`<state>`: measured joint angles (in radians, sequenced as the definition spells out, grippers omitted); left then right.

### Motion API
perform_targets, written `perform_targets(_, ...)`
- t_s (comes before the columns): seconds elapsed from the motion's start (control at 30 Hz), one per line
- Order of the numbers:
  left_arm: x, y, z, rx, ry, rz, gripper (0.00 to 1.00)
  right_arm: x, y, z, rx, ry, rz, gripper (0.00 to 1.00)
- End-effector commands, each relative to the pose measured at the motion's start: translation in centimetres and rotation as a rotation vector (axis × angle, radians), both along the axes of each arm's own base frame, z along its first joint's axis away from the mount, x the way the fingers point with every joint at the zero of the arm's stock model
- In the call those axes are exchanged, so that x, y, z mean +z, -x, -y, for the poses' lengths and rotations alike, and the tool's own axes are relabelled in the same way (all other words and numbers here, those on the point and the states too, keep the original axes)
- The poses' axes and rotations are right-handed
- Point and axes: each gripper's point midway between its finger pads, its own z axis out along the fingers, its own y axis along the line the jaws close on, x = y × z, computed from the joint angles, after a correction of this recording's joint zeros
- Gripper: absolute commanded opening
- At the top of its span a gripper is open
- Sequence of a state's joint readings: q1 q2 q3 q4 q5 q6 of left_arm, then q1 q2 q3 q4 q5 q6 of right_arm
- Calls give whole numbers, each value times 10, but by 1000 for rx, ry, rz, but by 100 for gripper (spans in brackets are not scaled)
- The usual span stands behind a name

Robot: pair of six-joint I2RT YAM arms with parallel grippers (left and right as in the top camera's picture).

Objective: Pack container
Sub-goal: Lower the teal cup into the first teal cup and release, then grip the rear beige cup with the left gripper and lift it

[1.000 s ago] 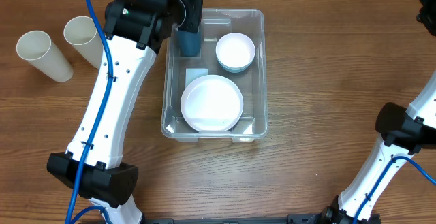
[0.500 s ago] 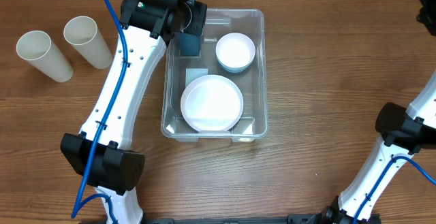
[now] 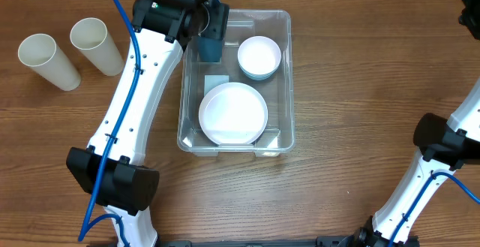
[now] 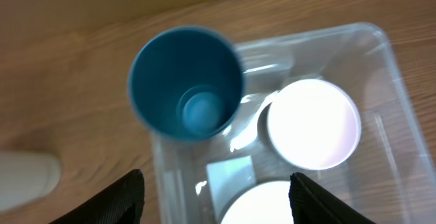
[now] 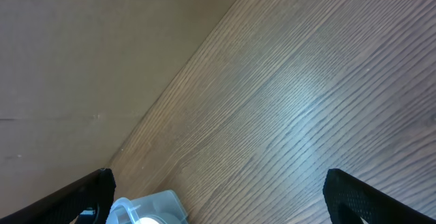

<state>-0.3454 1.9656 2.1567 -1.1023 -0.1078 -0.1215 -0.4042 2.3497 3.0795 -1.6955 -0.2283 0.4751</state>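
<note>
Container point(image 3: 287, 67) sits mid-table. We see the left gripper point(image 4: 216, 176) over its far-left corner, jaws wide apart, gripping nothing. The teal cup point(image 4: 187, 81) stands upright there, beneath it. Right gripper point(image 5: 218, 180) is spread wide too, empty, over the table point(image 5: 286, 101).

Your left arm point(image 3: 139, 89) is extended far forward, wrist pitched down. Your left gripper point(image 4: 216, 183) has its fingers spread wide, gripping nothing. Your right arm point(image 3: 442, 149) stands raised at the right edge; your right gripper point(image 5: 218, 180) is likewise spread and empty.
</note>
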Motion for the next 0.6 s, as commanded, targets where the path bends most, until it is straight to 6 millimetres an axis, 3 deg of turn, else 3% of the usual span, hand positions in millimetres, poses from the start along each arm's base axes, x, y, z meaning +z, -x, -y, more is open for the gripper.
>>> perform_targets(0.0,36,16,-41,198,-23,59,71,8,3,-1,-4,7,18,100)
perform_targets(0.03,34,18,-52,232,-29,45,73,8,3,-1,-4,7,18,100)
perform_targets(0.13,28,16,-108,403,0,6,75,8,3,-1,-4,7,18,100)
perform_targets(0.27,25,6,-165,479,30,5,80,8,3,-1,-4,7,18,100)
perform_targets(0.37,4,-15,-192,403,45,-15,84,8,3,-1,-4,7,18,100)
perform_targets(0.57,-50,-32,-227,462,-5,-108,84,8,3,-1,-4,7,18,100)
